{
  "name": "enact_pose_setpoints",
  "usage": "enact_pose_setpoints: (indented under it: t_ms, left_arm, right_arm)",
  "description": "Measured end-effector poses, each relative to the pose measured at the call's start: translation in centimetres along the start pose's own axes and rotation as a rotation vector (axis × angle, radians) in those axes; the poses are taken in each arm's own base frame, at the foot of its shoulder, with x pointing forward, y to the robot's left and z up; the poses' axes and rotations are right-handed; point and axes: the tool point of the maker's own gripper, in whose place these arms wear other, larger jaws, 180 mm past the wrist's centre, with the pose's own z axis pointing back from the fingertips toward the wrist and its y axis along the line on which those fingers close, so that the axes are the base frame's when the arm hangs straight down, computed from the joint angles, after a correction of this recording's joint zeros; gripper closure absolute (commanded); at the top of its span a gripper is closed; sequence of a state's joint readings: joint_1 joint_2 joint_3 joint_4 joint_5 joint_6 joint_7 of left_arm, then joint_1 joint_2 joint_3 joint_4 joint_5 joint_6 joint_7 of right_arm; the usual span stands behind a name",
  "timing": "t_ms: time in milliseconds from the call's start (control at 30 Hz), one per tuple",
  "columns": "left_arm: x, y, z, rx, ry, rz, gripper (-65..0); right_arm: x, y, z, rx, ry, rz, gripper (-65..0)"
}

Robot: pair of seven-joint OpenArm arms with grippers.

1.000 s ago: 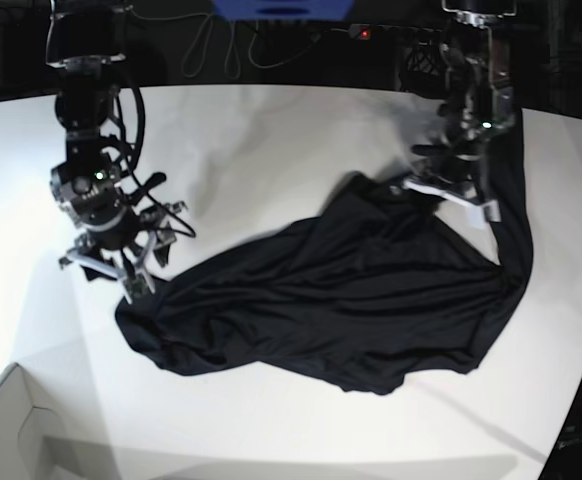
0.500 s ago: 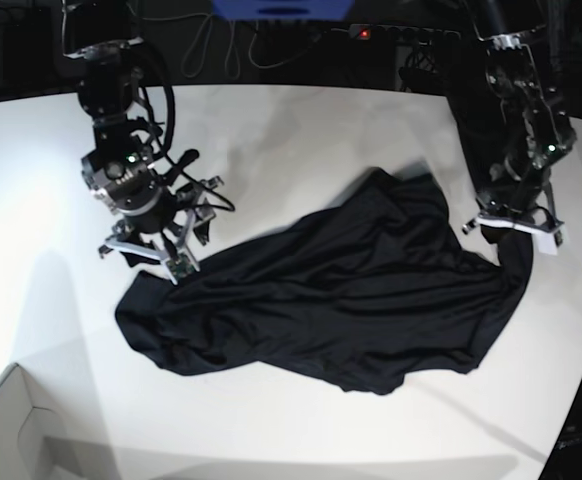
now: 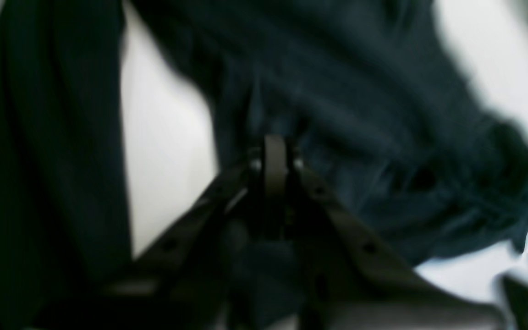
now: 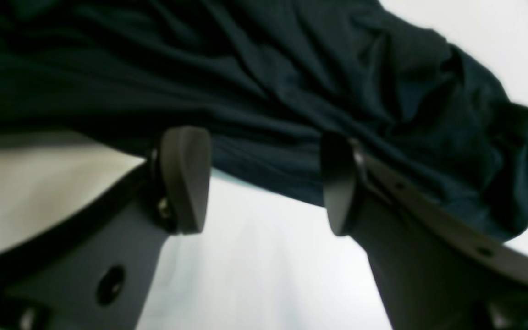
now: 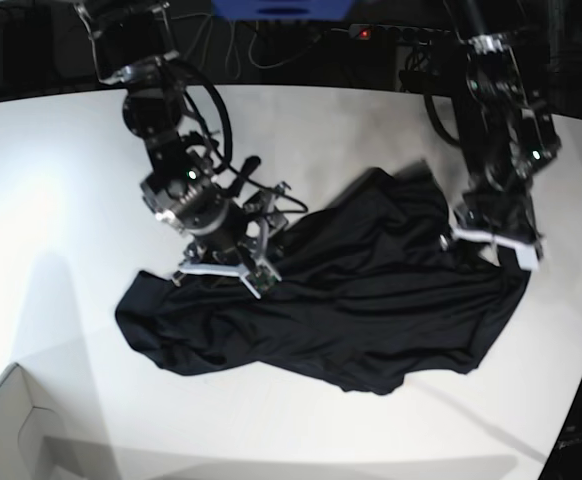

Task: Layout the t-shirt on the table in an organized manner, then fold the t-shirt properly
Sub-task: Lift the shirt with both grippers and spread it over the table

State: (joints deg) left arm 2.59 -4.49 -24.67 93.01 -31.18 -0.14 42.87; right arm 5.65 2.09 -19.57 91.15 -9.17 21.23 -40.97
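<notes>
- white box corner (image 5: 11, 425): sits at the table's near-left edge, clear of the shirt.
- table (image 5: 61, 170): smooth white top, bare around the cloth.
- right gripper (image 5: 223, 268): on the left of the base view, jaws spread wide with nothing between them, poised over the shirt's upper-left hem. Wrist view shows both pads (image 4: 186, 178) just above the fabric edge, white table visible in the gap.
- t-shirt (image 5: 351, 300): black, lies crumpled mid-table as a wide heap running from lower left to the right edge, with deep folds and no sleeve or collar laid out flat. Not yet organized.
- left gripper (image 5: 493, 240): on the right of the base view, jaws clenched on a bunch of the shirt's right edge; wrist view is blurred but shows the tips together with dark cloth (image 3: 360, 114) around them.
- Handling, my read: thin, light, limp fabric that slides easily on this top and bunches under any push. Best to pinch at an edge, hem corner or shoulder seam, and tension between both arms rather than grab mid-panel.
</notes>
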Motion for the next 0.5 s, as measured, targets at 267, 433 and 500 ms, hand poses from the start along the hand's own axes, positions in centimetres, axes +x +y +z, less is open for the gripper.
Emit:
enact_pose_setpoints:
  t_ms: [267,433,500]
  left_arm:
    - [1.2,1.1,-4.8,0.031,0.061,0.065,-0.4]
    - [3.0,2.7,-7.0,0.064,0.008,0.087,-0.4]
    - [3.0,4.1,-7.1,0.099,-0.001,0.089,-0.4]
  right_arm:
    - [-0.9,1.1,-3.3,0.055,0.060,-0.034,-38.4]
    - [-4.4,1.8,-3.2,0.077,0.067,-0.056,-38.4]
    - [-5.2,1.6,-2.7,0.071,0.076,-0.049,-38.4]
